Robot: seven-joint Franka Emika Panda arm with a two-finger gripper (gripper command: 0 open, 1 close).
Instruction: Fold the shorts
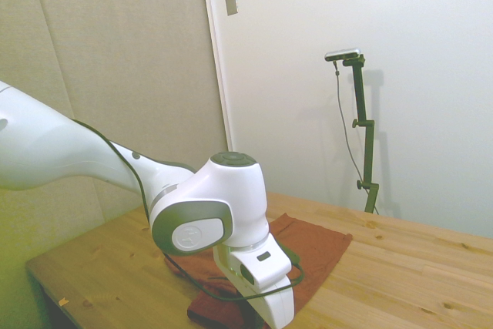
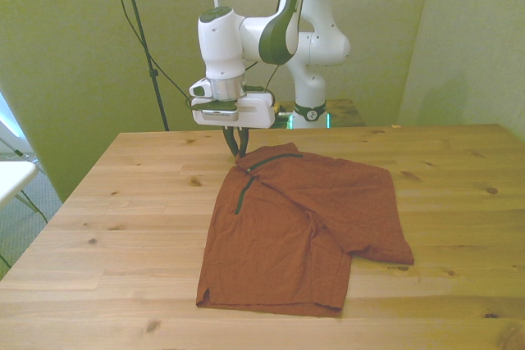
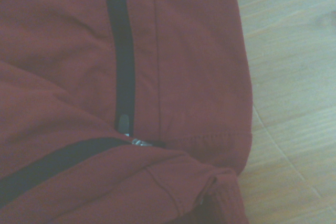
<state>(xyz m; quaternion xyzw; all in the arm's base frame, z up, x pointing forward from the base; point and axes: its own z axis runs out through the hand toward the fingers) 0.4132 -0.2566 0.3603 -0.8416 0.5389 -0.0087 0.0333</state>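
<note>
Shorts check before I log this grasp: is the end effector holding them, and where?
Cannot tell: the end effector meets the shorts at their far waistband corner.

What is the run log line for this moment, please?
shorts: flat on table, partly folded | end effector: at far corner of shorts

In the side view the arm hides much of the shorts, and the picture's lower edge cuts off the hand. In the front view the hand is too small to judge its grip.
</note>
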